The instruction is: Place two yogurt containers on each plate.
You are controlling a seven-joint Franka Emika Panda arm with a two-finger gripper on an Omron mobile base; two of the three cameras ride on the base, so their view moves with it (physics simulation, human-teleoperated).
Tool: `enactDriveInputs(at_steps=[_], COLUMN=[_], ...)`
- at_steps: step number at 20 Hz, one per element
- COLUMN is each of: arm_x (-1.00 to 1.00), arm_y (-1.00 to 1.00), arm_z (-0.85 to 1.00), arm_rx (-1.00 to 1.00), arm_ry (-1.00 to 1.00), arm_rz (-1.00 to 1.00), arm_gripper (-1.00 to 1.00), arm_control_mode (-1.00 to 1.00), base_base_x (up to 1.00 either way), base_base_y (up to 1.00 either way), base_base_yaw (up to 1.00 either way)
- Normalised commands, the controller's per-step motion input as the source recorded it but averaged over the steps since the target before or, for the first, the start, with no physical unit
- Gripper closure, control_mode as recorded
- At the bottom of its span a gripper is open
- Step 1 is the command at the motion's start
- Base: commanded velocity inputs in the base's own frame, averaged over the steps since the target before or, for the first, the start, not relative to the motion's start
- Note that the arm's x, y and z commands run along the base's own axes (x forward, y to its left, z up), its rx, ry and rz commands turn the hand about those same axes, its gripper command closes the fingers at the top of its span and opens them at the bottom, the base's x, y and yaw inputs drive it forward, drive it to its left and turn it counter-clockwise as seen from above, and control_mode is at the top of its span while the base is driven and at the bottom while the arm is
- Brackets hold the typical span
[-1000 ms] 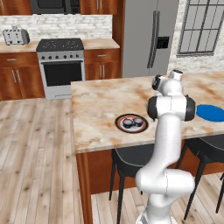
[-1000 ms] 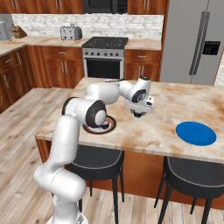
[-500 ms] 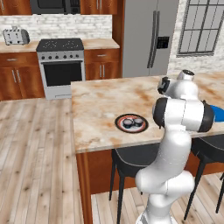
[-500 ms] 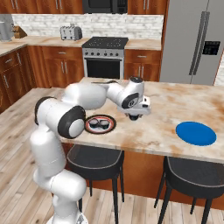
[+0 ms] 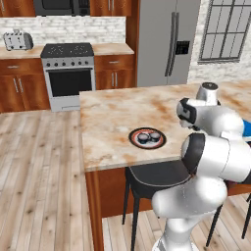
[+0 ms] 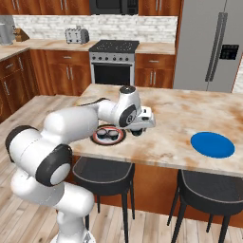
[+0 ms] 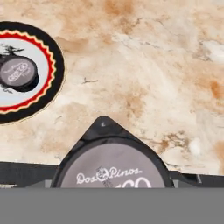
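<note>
Fingers around yogurt container

A marble-topped island counter with a reddish wood base stands on a pale plank floor, and dark round stools are tucked under its near edge (two show in the right base view). Against the brick back wall stands a steel range between wood cabinets, with a toaster on the counter to its left and a dark microwave above. A tall steel refrigerator stands to the right of the range, with a paned window beyond it.
</note>
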Motion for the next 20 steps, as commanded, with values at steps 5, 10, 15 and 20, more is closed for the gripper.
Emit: enactDriveInputs(at_steps=[5,10,15,20], arm_x=[-0.4,-0.41,0.0,-0.03], arm_y=[0.0,0.0,0.0,-0.19], arm_z=[0.99,0.23,0.0,0.0], arm_rx=[-0.01,0.09,0.0,0.0], arm_ry=[0.12,-0.03,0.0,0.02], arm_rz=[-0.01,-0.04,0.0,0.0], arm_gripper=[1.0,1.0,1.0,1.0], arm_control_mode=[-1.0,-1.0,-1.0,1.0], base_base_x=[0.0,0.0,0.0,-0.01], base_base_y=[0.0,0.0,0.0,-0.34], base_base_yaw=[0.0,0.0,0.0,0.0])
